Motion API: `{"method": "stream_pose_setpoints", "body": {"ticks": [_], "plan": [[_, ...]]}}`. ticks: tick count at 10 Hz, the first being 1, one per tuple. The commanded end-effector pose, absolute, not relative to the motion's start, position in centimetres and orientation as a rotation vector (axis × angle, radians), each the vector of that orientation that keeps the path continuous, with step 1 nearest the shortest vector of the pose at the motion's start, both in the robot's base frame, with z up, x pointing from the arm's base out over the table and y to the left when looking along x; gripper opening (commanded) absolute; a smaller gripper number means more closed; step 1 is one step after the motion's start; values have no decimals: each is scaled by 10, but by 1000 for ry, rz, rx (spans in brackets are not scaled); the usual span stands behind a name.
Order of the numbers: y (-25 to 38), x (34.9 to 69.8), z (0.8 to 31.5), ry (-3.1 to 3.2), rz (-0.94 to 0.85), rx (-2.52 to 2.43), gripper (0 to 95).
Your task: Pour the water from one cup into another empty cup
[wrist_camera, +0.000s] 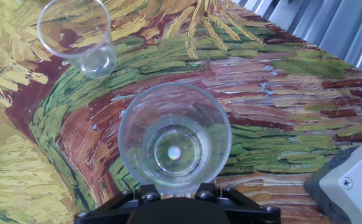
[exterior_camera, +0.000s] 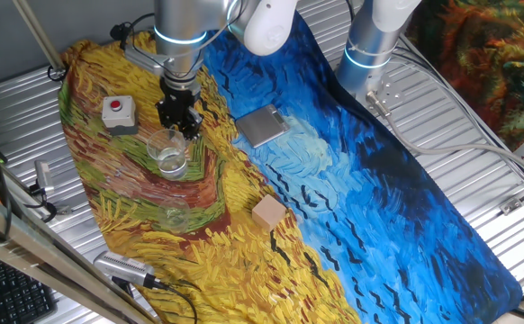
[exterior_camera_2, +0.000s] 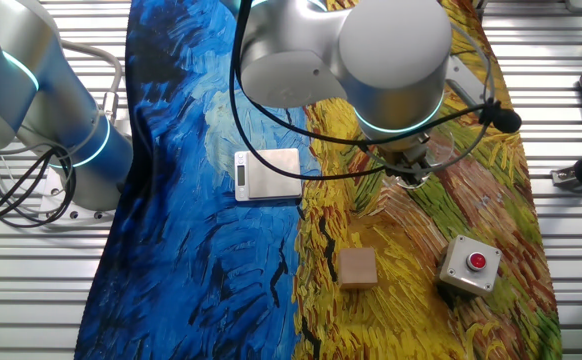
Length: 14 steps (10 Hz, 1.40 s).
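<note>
The large clear tumbler [wrist_camera: 175, 140] stands upright on the desk's painted cloth [exterior_camera: 136, 225], directly ahead of the hand [exterior_camera: 177, 115] (whether the fingers are parted or closed cannot be told). The smaller empty cup [wrist_camera: 75, 34] stands beyond it, apart, to the upper left in the hand view.

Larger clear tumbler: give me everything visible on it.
The larger clear tumbler looks like clear plastic or glass, with a wide round rim tapering to a thick, glinting base. It stands upright on the painted cloth, beside the gripper, with a little clear liquid at the bottom. Whether the fingers touch it cannot be told. The smaller cup stands apart.
</note>
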State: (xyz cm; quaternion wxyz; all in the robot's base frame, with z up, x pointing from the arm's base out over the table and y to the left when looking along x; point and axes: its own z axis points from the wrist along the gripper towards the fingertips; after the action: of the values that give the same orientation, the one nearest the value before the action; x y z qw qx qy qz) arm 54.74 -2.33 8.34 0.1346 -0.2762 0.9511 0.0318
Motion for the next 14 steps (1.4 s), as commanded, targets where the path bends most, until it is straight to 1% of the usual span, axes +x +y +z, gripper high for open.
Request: {"method": "stream_pose_setpoints", "body": {"ticks": [1,14], "plan": [[-23,547,84,2757,92,-800,380],[-23,547,76,2751,87,-802,380]]}}
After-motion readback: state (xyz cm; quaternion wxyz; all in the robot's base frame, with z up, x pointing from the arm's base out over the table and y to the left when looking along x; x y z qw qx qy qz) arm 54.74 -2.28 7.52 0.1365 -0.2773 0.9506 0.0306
